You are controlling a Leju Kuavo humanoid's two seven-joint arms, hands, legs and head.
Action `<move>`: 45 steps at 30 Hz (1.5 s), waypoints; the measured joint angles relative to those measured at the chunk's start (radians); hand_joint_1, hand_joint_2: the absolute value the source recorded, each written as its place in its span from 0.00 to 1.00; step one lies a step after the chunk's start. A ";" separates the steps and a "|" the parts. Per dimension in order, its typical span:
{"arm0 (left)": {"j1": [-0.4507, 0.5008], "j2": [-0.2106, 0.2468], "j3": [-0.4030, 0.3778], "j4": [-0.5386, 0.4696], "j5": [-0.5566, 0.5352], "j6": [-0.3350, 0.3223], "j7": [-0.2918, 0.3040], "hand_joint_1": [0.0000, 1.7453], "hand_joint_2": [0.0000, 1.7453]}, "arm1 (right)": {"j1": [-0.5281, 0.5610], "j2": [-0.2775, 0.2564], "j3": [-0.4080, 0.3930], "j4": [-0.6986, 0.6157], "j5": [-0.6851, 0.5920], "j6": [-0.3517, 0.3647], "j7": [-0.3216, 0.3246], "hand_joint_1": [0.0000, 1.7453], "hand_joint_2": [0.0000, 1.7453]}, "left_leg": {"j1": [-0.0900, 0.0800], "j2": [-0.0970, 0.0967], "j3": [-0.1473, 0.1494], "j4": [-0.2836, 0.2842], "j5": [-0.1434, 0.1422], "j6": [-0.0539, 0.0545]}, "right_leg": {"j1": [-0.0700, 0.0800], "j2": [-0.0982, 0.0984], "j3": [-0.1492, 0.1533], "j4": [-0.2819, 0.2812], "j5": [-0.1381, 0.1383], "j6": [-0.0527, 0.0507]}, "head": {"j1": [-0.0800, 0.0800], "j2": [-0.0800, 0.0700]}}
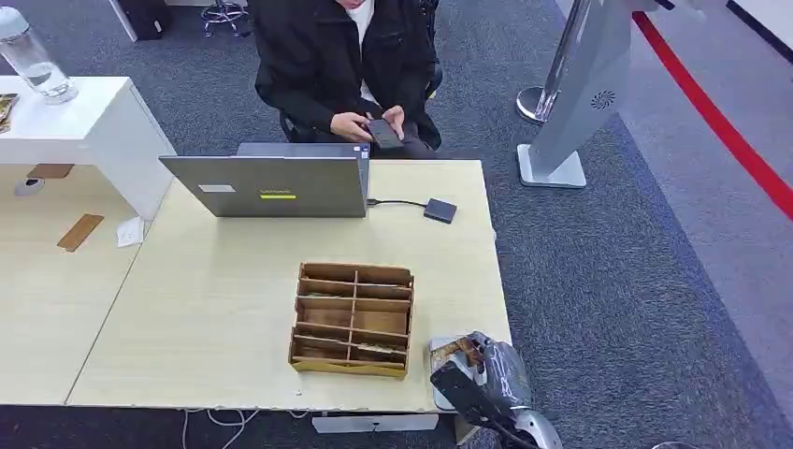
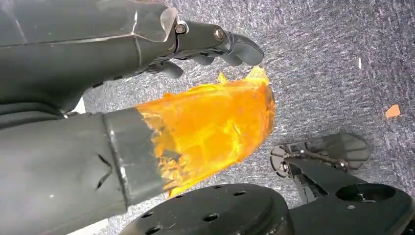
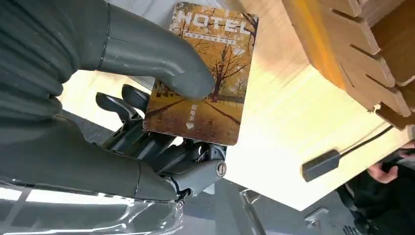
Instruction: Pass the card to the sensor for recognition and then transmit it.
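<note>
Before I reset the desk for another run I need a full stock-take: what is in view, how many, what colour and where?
Pale wooden table: one, centre.
Brown wooden divided organiser box: one, on the table's near part.
Grey laptop: one, open, at the table's far edge.
Small dark sensor on a cable: one, right of the laptop.
Autumn-coloured hotel card: one, pinched in the right hand.
White cabinet: one, far left, clear bottle on top.
Seated person in black: one, behind the laptop, holding a dark phone.
Right hand: grey, at the table's near right corner.
Left hand: grey, hanging over carpet.
</note>
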 joint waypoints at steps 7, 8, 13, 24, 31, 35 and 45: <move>0.000 0.000 0.000 0.000 0.000 -0.001 0.000 0.00 0.00 | -0.004 0.005 -0.005 0.008 -0.002 0.009 0.003 1.00 1.00 | 0.000 0.000 0.000 0.000 0.000 0.000 | 0.000 0.000 0.000 0.000 0.000 0.000 | 0.000 0.000; 0.000 0.000 0.000 0.000 0.000 -0.001 0.000 0.00 0.00 | -0.004 0.007 -0.006 0.008 -0.002 0.009 0.003 1.00 1.00 | 0.000 0.000 0.000 0.000 0.000 0.000 | 0.000 0.000 0.000 0.000 0.000 0.000 | 0.000 0.000; 0.000 0.000 0.001 0.000 -0.001 -0.001 0.000 0.00 0.00 | -0.006 0.010 -0.008 0.013 0.000 0.009 0.007 1.00 1.00 | 0.000 0.000 0.000 0.000 0.000 0.000 | 0.000 0.000 0.000 0.000 0.000 0.000 | 0.000 0.000; 0.000 0.000 0.004 0.000 -0.006 -0.001 0.000 0.00 0.00 | -0.016 0.018 -0.017 0.040 0.027 0.009 0.029 1.00 1.00 | 0.000 0.000 0.000 0.000 0.000 0.000 | 0.000 0.000 0.000 0.000 0.000 0.000 | 0.000 0.000; 0.000 0.000 0.007 0.000 -0.009 -0.001 0.000 0.00 0.00 | -0.022 0.025 -0.026 0.067 0.032 0.007 0.030 1.00 1.00 | 0.000 0.000 0.000 0.000 0.000 0.000 | 0.000 0.000 0.000 0.000 0.000 0.000 | 0.000 0.000; 0.000 0.001 0.008 0.000 -0.009 -0.002 0.000 0.00 0.00 | -0.023 0.028 -0.031 0.083 0.033 0.006 0.031 1.00 1.00 | 0.000 0.000 0.000 0.000 0.000 0.000 | 0.000 0.000 0.000 0.000 0.000 0.000 | 0.000 0.000; 0.000 0.001 0.008 0.000 -0.012 -0.002 0.000 0.00 0.00 | -0.034 0.039 -0.042 0.116 0.041 -0.002 0.037 1.00 1.00 | 0.000 0.000 0.001 0.000 0.000 0.000 | 0.000 0.000 0.000 0.000 0.000 0.000 | 0.000 0.000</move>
